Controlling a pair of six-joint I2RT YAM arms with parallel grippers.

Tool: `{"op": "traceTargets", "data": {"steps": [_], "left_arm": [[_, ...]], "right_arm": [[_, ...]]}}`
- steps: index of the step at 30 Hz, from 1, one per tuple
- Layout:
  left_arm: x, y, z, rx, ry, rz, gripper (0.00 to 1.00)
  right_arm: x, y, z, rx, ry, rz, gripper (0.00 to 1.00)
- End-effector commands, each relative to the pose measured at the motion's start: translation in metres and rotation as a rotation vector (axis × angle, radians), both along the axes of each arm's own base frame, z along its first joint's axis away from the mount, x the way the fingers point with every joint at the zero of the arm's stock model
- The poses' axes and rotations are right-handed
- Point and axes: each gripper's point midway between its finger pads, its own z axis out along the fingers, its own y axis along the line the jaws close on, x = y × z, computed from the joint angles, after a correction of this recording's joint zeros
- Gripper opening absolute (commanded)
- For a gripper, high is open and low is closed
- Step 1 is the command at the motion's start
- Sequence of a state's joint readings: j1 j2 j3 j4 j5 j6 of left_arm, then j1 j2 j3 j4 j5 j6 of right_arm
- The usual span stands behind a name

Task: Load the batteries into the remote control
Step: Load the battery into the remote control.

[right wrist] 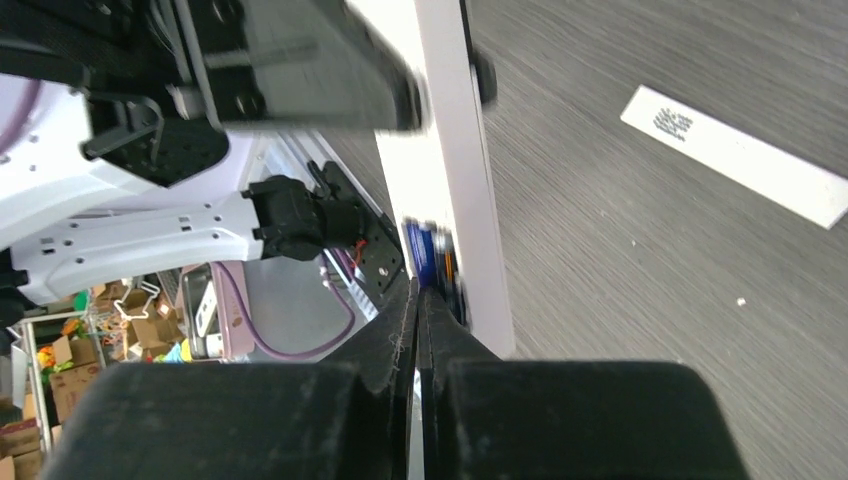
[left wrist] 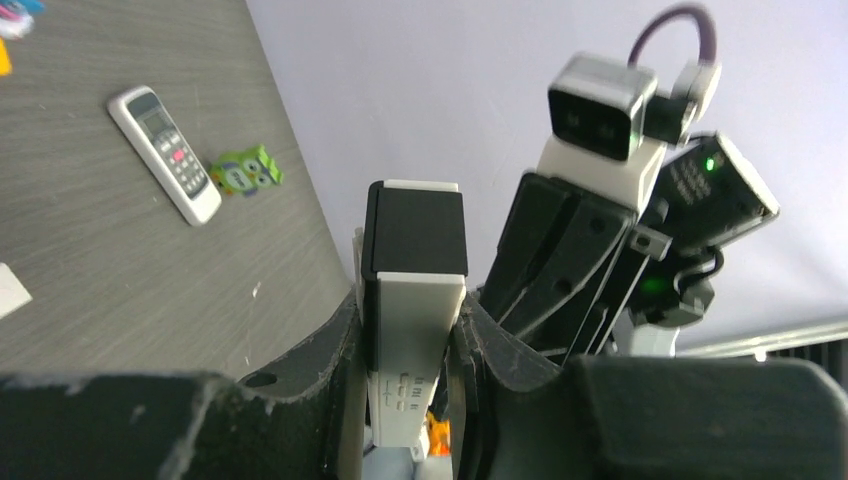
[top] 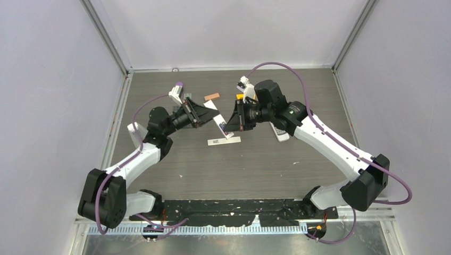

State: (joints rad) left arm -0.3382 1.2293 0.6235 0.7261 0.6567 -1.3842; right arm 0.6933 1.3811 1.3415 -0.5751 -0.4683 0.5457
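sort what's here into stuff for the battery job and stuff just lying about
For the job: white remote in left claw; blue battery; white strip, likely its cover.
Lying about: second remote; green owl toy; orange-brown block.

A white, black-tipped remote (left wrist: 414, 290) is clamped upright between the left gripper's (left wrist: 408, 345) jaws. Left of the jaws, a second remote (left wrist: 165, 155) and a green toy (left wrist: 247, 170) are seen on the table (left wrist: 100, 280).

No wording can be read. The flat white strip (top: 224, 141) at mid-table bears a dark printed block too small to make out; small dark marks on the black-and-white plastic remote control (left wrist: 415, 300) are equally illegible.
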Motion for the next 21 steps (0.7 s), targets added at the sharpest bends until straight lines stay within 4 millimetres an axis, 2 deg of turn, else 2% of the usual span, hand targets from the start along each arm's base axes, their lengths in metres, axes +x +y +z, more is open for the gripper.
{"op": "traceTargets", "data": {"steps": [1, 5, 8, 10, 15, 21], "left_arm": [[-0.048, -0.017, 0.065, -0.092, -0.223, -0.225, 0.00], [-0.052, -0.018, 0.068, -0.100, -0.244, -0.241, 0.00], [-0.049, -0.017, 0.065, -0.099, -0.238, -0.227, 0.00], [-0.047, -0.017, 0.062, -0.094, -0.231, -0.215, 0.00], [-0.037, -0.017, 0.053, -0.068, -0.209, -0.167, 0.00], [-0.027, -0.016, 0.044, -0.050, -0.155, -0.121, 0.00]], "right_arm": [[0.022, 0.004, -0.008, 0.008, -0.009, -0.038, 0.08], [0.025, 0.001, -0.017, 0.008, 0.038, -0.050, 0.07], [0.023, 0.002, -0.014, 0.030, 0.049, -0.034, 0.07], [0.021, 0.005, -0.007, 0.060, 0.031, -0.015, 0.07], [0.012, 0.008, 0.030, 0.172, -0.089, 0.048, 0.11], [0.001, 0.001, 0.054, 0.220, -0.191, 0.083, 0.28]]}}
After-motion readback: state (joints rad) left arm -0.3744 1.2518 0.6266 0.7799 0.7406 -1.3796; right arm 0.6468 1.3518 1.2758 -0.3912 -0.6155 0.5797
